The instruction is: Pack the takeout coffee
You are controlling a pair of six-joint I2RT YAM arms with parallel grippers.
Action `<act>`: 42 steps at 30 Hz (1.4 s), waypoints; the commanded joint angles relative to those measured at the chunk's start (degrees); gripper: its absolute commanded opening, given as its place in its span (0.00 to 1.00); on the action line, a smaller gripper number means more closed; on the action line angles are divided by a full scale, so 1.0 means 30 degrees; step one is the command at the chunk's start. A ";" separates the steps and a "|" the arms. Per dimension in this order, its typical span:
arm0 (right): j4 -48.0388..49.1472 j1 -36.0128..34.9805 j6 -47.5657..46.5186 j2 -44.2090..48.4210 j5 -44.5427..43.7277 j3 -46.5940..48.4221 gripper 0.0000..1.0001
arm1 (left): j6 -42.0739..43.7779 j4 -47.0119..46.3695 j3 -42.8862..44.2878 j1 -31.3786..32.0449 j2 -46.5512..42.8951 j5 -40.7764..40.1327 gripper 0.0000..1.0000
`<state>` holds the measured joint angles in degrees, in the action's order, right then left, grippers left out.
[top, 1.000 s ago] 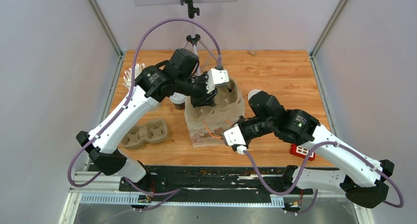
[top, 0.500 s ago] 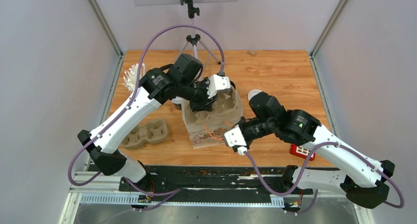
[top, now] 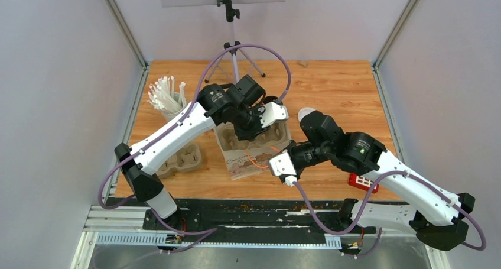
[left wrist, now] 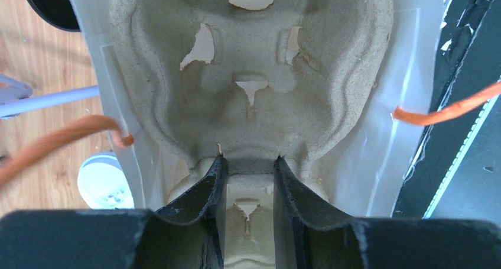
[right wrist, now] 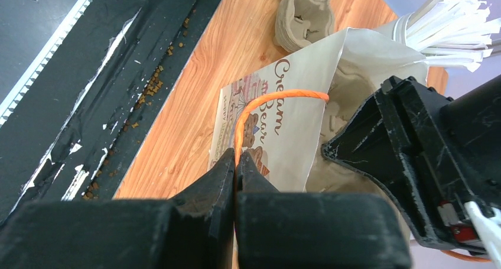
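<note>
- The left gripper (left wrist: pixel 248 162) is partly open. Its two fingers squeeze a ridge in the middle of the brown cup carrier (left wrist: pixel 254 74).
- That cup carrier sits inside the open mouth of the white paper bag (right wrist: pixel 283 121).
- The bag is in the middle of the bench (top: pixel 342 86), a bit closer to the near edge. It has a picture and writing on the side that faces the near edge.
- The right gripper (right wrist: pixel 236 159) is closed tight. It pinches the bag's orange handle (right wrist: pixel 277 97) on the near side of the bag.
- The bag's other orange handle (left wrist: pixel 59 139) sticks out on the opposite side, and nothing holds it.
- The first coffee cup (top: pixel 306 113) is on the bench, right of the bag, just behind the right arm. Only its white lid shows.
- The second coffee cup (left wrist: pixel 103 180) is on the bench too, just beside the bag and outside it. Only its white lid shows.
- A white cup of straws (top: pixel 165 97) stands near the left edge of the bench.
- A spare carrier (top: pixel 177 159) lies left of the bag, closer to the near edge.
- A small red block (top: pixel 360 182) lies by the near edge on the right side, partly under the right arm.
</note>
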<state>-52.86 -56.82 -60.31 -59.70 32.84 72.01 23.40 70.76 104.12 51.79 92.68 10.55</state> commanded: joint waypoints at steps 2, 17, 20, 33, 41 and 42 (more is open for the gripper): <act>0.0338 0.0043 0.0009 0.0412 0.0165 -0.0129 0.00 | -0.0812 0.0553 0.0944 0.0333 0.0101 -0.0997 0.23; 0.1262 0.0043 0.0634 0.0537 -0.0224 -0.0733 0.03 | -0.1750 0.0875 0.1276 0.1007 0.0960 -0.1007 0.39; 0.1324 0.0043 0.0658 0.0517 -0.0277 -0.0769 0.04 | -0.1735 0.0855 0.1451 0.1018 0.0796 -0.0894 0.47; 0.1697 0.0050 0.1089 0.0654 -0.0356 -0.1005 0.04 | -0.1847 0.0287 0.2076 0.1044 -0.0031 -0.0152 0.64; 0.1927 0.0044 0.1619 0.0760 -0.0209 -0.1124 0.04 | -0.2736 -0.2353 0.2060 0.1077 -0.1665 -0.1591 0.77; 0.2006 0.0043 0.1732 0.0809 -0.0200 -0.1210 0.05 | -0.2907 -0.2981 0.1861 0.1062 -0.2020 -0.1869 0.96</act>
<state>-49.36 -56.82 -56.84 -58.72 31.51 69.14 17.47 69.69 108.62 54.68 92.97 8.05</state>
